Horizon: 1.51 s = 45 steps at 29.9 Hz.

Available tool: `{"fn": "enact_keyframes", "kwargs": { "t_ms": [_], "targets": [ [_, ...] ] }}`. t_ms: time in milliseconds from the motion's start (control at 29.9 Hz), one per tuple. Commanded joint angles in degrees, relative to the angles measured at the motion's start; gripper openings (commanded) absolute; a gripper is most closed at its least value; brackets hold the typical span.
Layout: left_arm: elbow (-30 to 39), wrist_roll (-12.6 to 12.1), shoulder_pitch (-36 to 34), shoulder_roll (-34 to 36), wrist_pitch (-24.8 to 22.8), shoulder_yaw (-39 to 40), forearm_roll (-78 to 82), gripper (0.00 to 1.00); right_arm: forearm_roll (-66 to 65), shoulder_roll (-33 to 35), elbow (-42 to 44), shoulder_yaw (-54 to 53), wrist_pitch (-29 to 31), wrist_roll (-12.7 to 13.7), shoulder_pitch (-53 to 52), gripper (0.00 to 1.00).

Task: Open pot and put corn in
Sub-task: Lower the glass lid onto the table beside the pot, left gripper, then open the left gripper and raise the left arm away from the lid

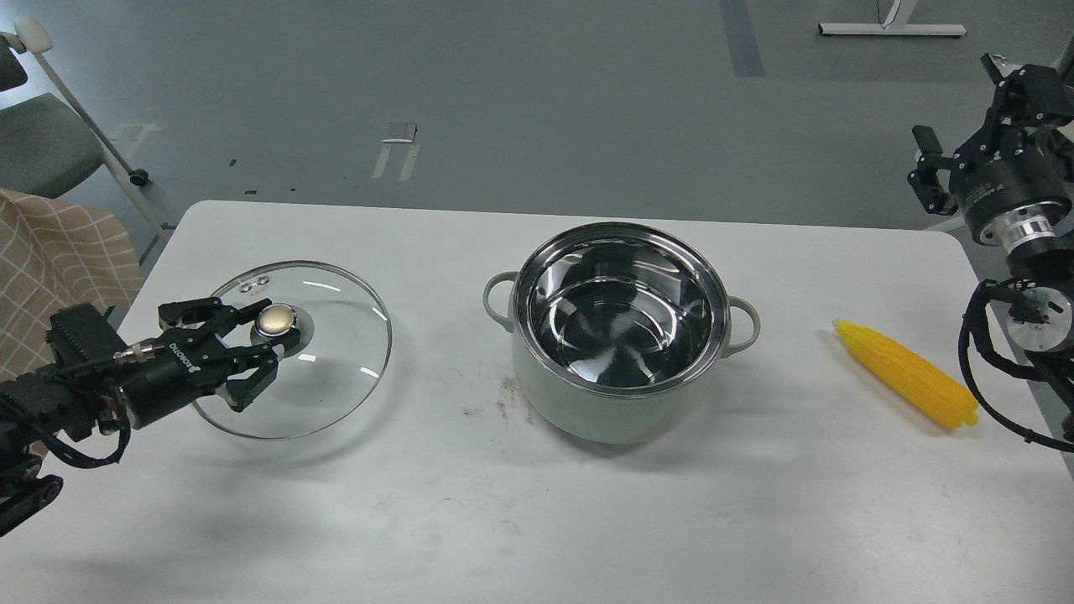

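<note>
The pot (pixel 621 394) stands open at the table's middle, pale grey-green outside, its shiny steel inside empty. The yellow corn (pixel 906 374) lies on the table to the right of the pot, apart from it, tapered end towards the pot. My left gripper (pixel 262 335) is low at the table's left, shut on the gold knob of the glass lid (pixel 336 369), which is slightly tilted, at or just above the tabletop. My right gripper (pixel 956 105) is open and empty, raised beyond the table's far right edge, behind and above the corn.
The white table (pixel 503 520) has scuff marks in front of the pot's left side. A chair (pixel 42 143) and a checked cloth (pixel 67 252) stand off the table's left edge. Grey floor lies behind.
</note>
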<state>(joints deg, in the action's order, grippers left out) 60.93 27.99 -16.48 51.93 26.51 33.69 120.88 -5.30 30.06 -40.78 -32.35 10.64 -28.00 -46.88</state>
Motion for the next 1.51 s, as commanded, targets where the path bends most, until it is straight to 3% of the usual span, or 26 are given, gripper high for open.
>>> {"fn": "enact_keyframes", "kwargs": {
  "t_ms": [0, 368, 469, 804, 904, 938, 971, 1071, 1172, 1373, 1473],
  "targets": [
    [-3.71, 0.01, 0.84, -2.18, 1.18, -0.11, -0.29, 0.16, -0.06, -0.61, 0.09, 0.0, -0.01, 0.0, 0.04, 1.0],
    [-6.26, 0.01, 2.07, -4.21, 1.49, -0.47, -2.58, 0.26, -0.14, -0.88, 0.18, 0.09, -0.01, 0.0, 0.13, 1.0],
    [-6.44, 0.01, 2.07, -4.3, 1.49, -0.47, -2.67, 0.33, -0.14, -0.88, 0.18, 0.09, 0.08, 0.0, 0.13, 1.0],
    [-8.02, 0.01, 2.07, -5.88, 1.49, -0.82, -3.02, 0.37, -0.14, -0.88, 0.09, 0.09, -0.01, 0.0, 0.48, 1.0],
    [-8.02, 0.01, 2.07, -5.79, 1.49, -0.91, -3.02, 0.51, -0.14, -0.88, 0.09, 0.09, -0.01, 0.0, 0.48, 1.0],
    [-8.02, 0.01, 2.07, -5.88, 1.49, -0.91, -3.02, 0.68, -0.14, -0.88, 0.09, 0.09, -0.01, 0.0, 0.48, 1.0],
    [-8.02, 0.01, 2.07, -5.79, 1.49, -0.82, -3.02, 0.76, -0.14, -0.88, 0.09, 0.09, 0.08, 0.0, 0.48, 1.0],
    [-8.02, 0.01, 1.98, -5.79, 1.49, -0.82, -3.37, 0.87, -0.14, -0.88, 0.09, 0.09, -0.01, 0.0, 0.48, 1.0],
    [-8.02, 0.01, 2.07, -5.79, 1.49, -0.91, -4.95, 0.94, -0.14, -0.88, 0.09, 0.09, -0.01, 0.0, 0.48, 1.0],
    [-6.71, 0.01, 1.54, -4.39, 1.49, 0.15, -6.18, 0.95, -0.14, -0.62, -0.09, 0.09, 0.08, 0.0, 0.39, 1.0],
    [-1.1, 0.01, 0.14, -0.36, 1.44, 0.41, -13.62, 0.95, -0.32, -0.18, -0.87, 0.18, 0.34, 0.0, 0.3, 1.0]
  ]
}}
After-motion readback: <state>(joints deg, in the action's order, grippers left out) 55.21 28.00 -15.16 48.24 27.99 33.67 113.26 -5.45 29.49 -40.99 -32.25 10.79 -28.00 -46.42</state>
